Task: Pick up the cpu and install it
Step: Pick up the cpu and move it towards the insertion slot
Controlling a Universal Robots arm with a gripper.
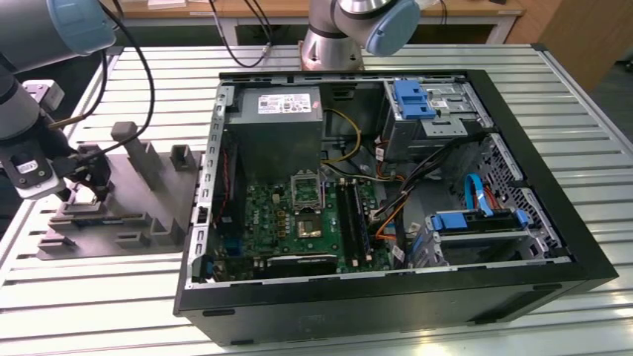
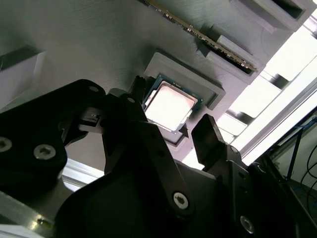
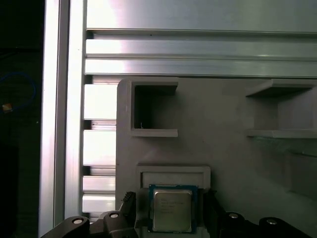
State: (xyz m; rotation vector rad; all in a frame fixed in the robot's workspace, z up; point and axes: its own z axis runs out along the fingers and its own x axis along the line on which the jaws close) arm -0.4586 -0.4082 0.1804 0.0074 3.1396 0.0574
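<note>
On the slatted aluminium table (image 1: 99,297), the black two-finger gripper (image 3: 168,195) sits over the grey moulded tray (image 3: 218,114). Its fingers (image 3: 208,206) are spread astride the small silvery square cpu (image 3: 171,210) without clamping it.

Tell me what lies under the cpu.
The cpu sits in a raised pocket of the grey tray; the pocket's floor beneath it is covered by the chip. The gripper straddles it.

Table (image 1: 89,297): pale metal slats, shining under the light.
Desk (image 1: 475,9): wooden top, white legs, behind the table.
Wooden panel (image 1: 585,33): far corner.
</note>
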